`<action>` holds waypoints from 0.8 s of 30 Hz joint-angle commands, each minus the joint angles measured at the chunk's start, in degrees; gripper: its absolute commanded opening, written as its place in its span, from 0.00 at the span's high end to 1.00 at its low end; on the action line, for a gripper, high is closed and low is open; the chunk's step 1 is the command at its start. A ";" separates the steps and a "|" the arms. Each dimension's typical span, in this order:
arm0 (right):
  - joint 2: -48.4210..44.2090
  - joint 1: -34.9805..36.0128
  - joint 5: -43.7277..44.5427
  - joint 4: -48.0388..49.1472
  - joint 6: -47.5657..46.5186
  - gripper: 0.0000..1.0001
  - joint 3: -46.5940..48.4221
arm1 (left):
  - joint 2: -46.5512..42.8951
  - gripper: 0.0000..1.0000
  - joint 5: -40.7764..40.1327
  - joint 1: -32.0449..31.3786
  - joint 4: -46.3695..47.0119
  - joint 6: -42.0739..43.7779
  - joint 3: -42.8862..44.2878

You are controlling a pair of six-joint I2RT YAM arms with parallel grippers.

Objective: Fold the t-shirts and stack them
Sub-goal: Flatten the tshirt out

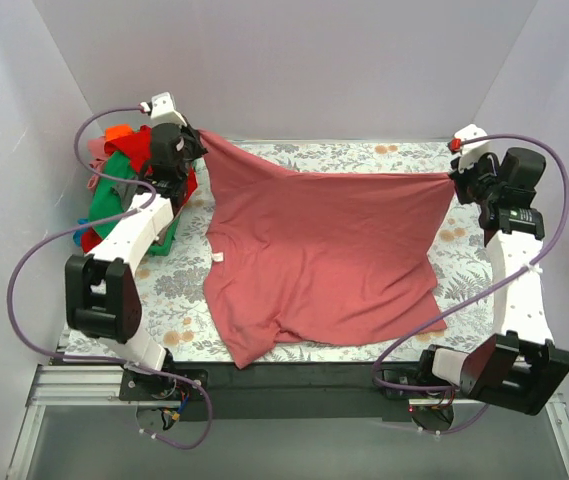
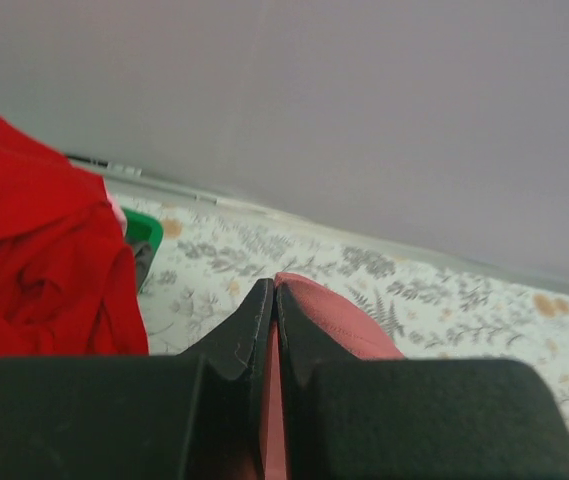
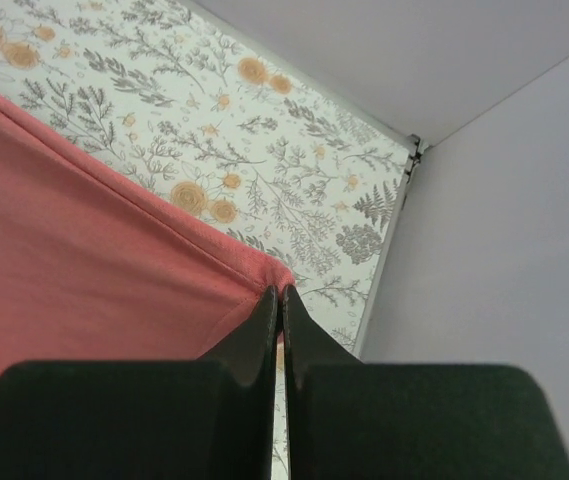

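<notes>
A salmon-pink t-shirt (image 1: 319, 250) hangs stretched between both arms over the floral table cover, its near part lying on the cover with a small white tag (image 1: 218, 258) at the left edge. My left gripper (image 1: 202, 136) is shut on the shirt's far-left corner (image 2: 314, 305). At the far right my right gripper (image 1: 453, 178) is shut on the other corner (image 3: 264, 268). A heap of other t-shirts (image 1: 124, 185), red, green and orange, lies at the far left behind my left arm; red cloth (image 2: 34, 250) fills the left of the left wrist view.
White walls (image 1: 294, 70) close in the table at the back and both sides. The floral cover (image 1: 179, 290) shows around the shirt. Purple cables (image 1: 54, 245) loop beside each arm. A black rail (image 1: 294, 375) runs along the near edge.
</notes>
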 commanded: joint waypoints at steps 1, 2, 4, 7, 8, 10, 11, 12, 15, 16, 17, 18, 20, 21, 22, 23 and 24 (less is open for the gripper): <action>3.04 0.18 -0.10 8.72 0.75 0.99 -1.06 | 2.63 1.00 1.46 1.56 3.19 -0.92 2.82; 3.48 0.18 -0.02 9.07 1.01 0.99 -0.97 | 3.86 1.00 1.64 1.82 2.83 -1.10 3.69; 4.19 0.19 0.07 9.25 1.37 0.99 0.60 | 4.05 1.00 2.17 2.08 2.57 -1.97 4.31; 3.23 0.27 -0.02 7.60 1.46 0.99 3.41 | 0.89 1.00 2.87 2.17 2.39 -2.41 4.49; 2.87 0.27 -0.10 6.45 1.19 0.99 4.99 | -0.42 1.00 2.78 2.17 2.39 -2.68 4.49; 1.65 0.36 -0.54 3.12 0.40 0.99 10.35 | -4.90 1.00 2.43 2.17 1.95 -3.12 5.54; 1.03 0.36 -0.54 2.23 0.14 0.99 12.11 | -6.74 1.00 2.43 2.17 1.52 -3.82 5.98; 0.33 0.27 -0.72 1.44 -0.21 0.99 15.87 | -10.07 1.00 2.35 2.17 1.34 -4.17 6.86; -2.48 0.27 -1.51 -2.16 -0.48 0.99 21.51 | -15.54 1.00 2.78 2.17 0.55 -5.93 8.00; -3.80 0.27 -1.60 -2.87 -0.48 0.99 25.27 | -19.21 1.00 2.87 2.17 0.46 -6.28 8.62; -4.42 0.27 -1.77 -4.27 -0.39 0.99 27.40 | -20.81 1.00 3.05 2.17 -0.06 -6.72 8.88; -5.12 0.27 -1.60 -4.89 -0.30 0.99 29.24 | -22.57 1.00 3.05 2.17 -0.24 -7.59 9.23; -6.79 0.36 -1.51 -5.86 0.22 0.99 34.69 | -26.69 1.00 3.31 2.17 -1.38 -8.04 10.81; -7.32 0.27 -1.16 -6.65 0.31 0.99 36.19 | -27.93 1.00 3.31 2.17 -1.74 -8.39 11.43; -8.11 0.36 -0.81 -7.00 0.49 0.99 38.12 | -29.08 1.00 3.31 2.08 -2.00 -8.91 12.04; -8.55 0.27 -0.46 -7.18 0.75 0.99 41.10 | -31.18 1.00 3.40 2.17 -2.70 -9.01 13.62; -8.90 0.27 0.59 -7.70 0.75 0.99 42.87 | -31.89 1.00 3.49 2.17 -3.05 -9.09 14.41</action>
